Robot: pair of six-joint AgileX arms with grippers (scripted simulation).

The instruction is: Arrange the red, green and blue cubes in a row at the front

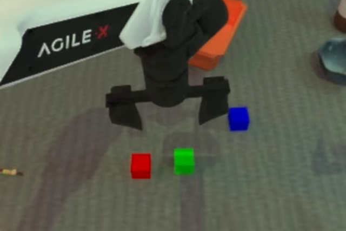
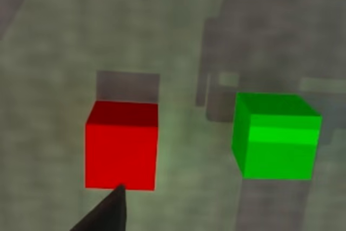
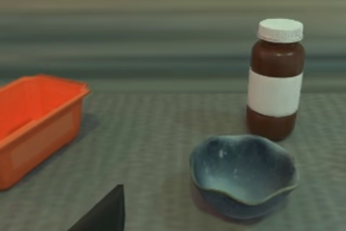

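— Red cube and green cube: where do they sit?

— Side by side near the front of the grey worktop, red on the left, green on the right, with a small gap between them, not touching. The left wrist view shows the same pair, the red cube and the green cube, each flat on the surface and casting a soft shadow.

— And the blue cube?

— Farther back and to the right of the green one, apart from the pair, so it is out of line with them. It lies just beside the right-hand finger of the left gripper.

— What is the left gripper doing?

— It hangs above the worktop behind the red and green cubes, jaws spread wide and holding nothing. The white arm reaches in from the upper left.

— Anything behind it?

— An orange tub, partly covered by the arm. The right wrist view shows the orange tub again, plus a blue-grey bowl and a brown bottle with a white cap and label standing just behind the bowl.

— And the right gripper?

— Only one dark fingertip shows at the edge of its own wrist view, at the bottom, left of centre; I cannot tell how its jaws stand.
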